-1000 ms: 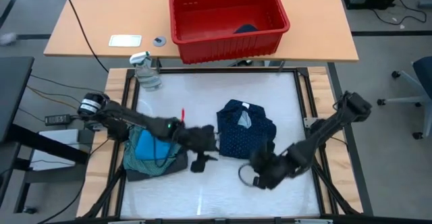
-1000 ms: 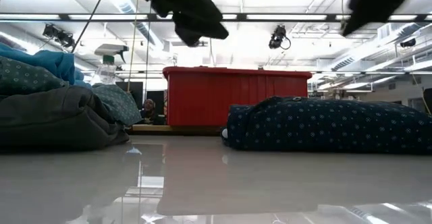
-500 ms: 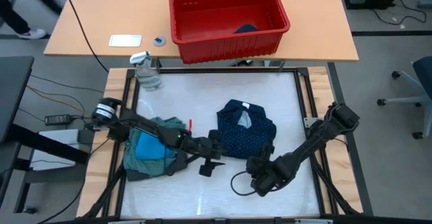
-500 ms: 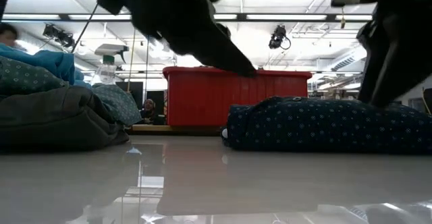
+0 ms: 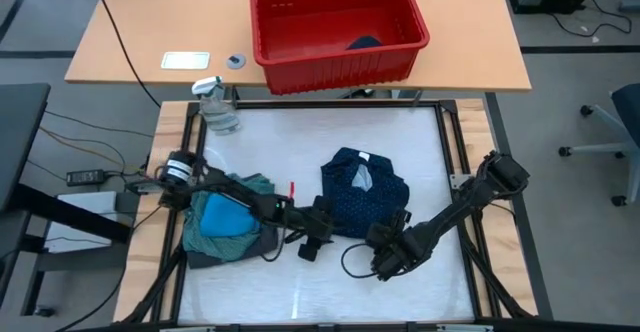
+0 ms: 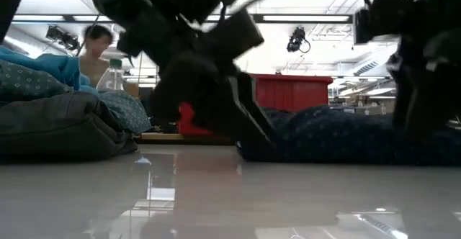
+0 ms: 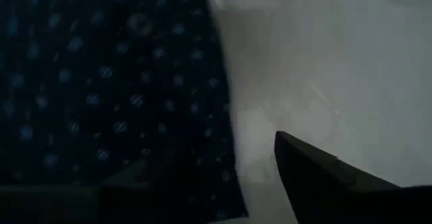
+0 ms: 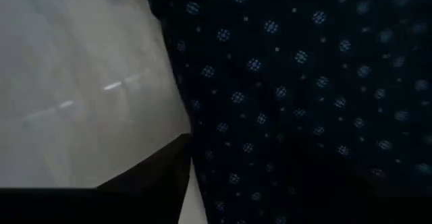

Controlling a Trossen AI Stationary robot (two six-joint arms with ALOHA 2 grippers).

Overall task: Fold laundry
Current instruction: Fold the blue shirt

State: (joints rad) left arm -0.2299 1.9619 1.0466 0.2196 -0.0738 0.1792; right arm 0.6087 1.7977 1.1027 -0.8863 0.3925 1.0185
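The navy dotted piece (image 5: 362, 194) lies folded on the white table top, right of centre. My left gripper (image 5: 320, 234) is low at its near-left corner, open; in the left wrist view one finger (image 7: 317, 177) is over the bare table and the other over the cloth (image 7: 101, 82). My right gripper (image 5: 393, 236) is low at the near-right corner, open, with one finger (image 8: 158, 166) beside the cloth's edge (image 8: 185, 109). A stack of teal (image 5: 250, 185), bright blue (image 5: 225, 217) and dark grey (image 5: 240, 247) pieces lies at the left. My left gripper stands across the navy piece's near-left edge (image 7: 226, 116), slanting down from the left. I cannot tell whether either finger touches the cloth. My right gripper is down at the near-right edge, coming from the right. Its far finger is lost in the dark, and touch cannot be told.
A red bin (image 5: 300, 57) stands on the wooden table beyond the far edge, with a dark item (image 5: 363, 43) inside. A spray bottle (image 5: 218, 107) is at the far-left corner. A person (image 6: 97, 48) shows in the room behind. Bare table top lies near the front edge (image 5: 300, 292).
Both grippers have come down from well above the table to the table top beside the navy piece. My left gripper has come nearly straight down at the piece's near-left corner. My right gripper has drawn in toward the near-right corner. The cloth has not moved.
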